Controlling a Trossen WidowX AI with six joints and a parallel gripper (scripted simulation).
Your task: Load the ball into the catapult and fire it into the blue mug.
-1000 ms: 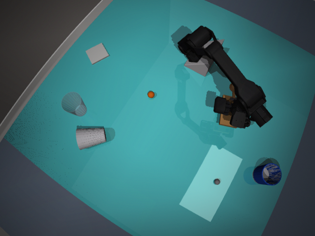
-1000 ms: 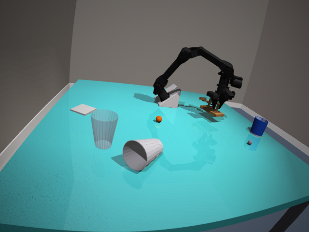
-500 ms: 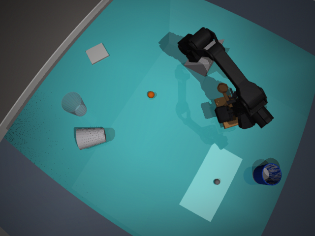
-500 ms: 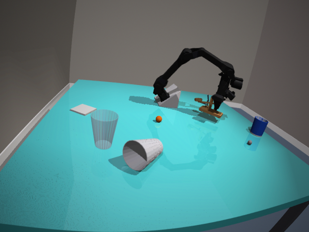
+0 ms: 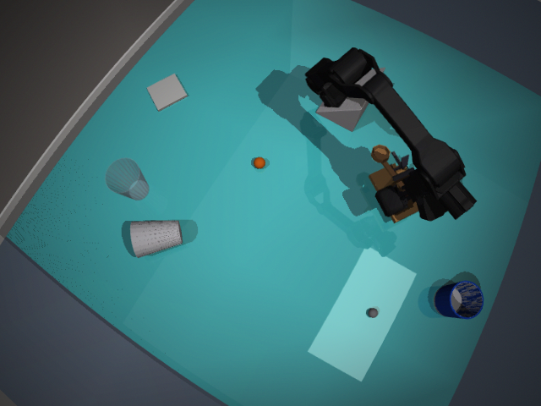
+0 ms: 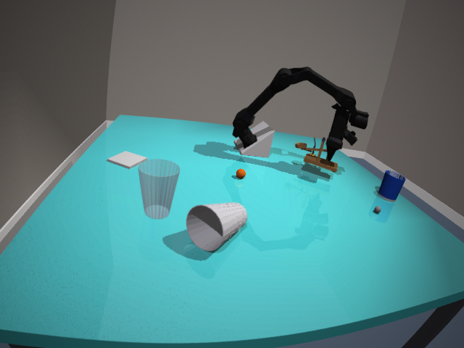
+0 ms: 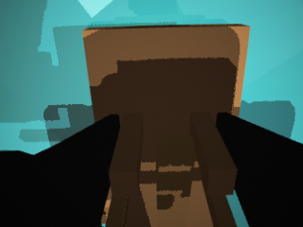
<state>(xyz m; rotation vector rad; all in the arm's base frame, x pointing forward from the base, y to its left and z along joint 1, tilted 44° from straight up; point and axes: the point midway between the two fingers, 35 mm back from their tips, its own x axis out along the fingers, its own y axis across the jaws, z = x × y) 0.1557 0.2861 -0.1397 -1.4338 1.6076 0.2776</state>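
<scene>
The brown catapult (image 5: 382,178) (image 6: 315,162) (image 7: 166,43) is held slightly tilted, a little above the table with its shadow below it. My gripper (image 6: 330,158) (image 7: 168,122) is shut on the catapult's two upright rails, one finger on each outer side. The catapult's round spoon (image 5: 380,152) (image 6: 301,145) points away from the blue mug and looks empty. The orange ball (image 5: 259,162) (image 6: 241,173) lies on the table, well away from the gripper. The blue mug (image 5: 443,300) (image 6: 391,187) stands upright near the right edge. In the top view, the arm hides part of the catapult and the fingertips.
A small grey ball (image 5: 372,312) (image 6: 377,209) lies near the mug. A white cup (image 5: 155,237) (image 6: 234,220) lies on its side. A clear cup (image 5: 126,178) (image 6: 157,191) stands near it. A flat white square (image 5: 166,92) (image 6: 127,159) and a grey wedge (image 5: 345,115) (image 6: 262,143) are farther back.
</scene>
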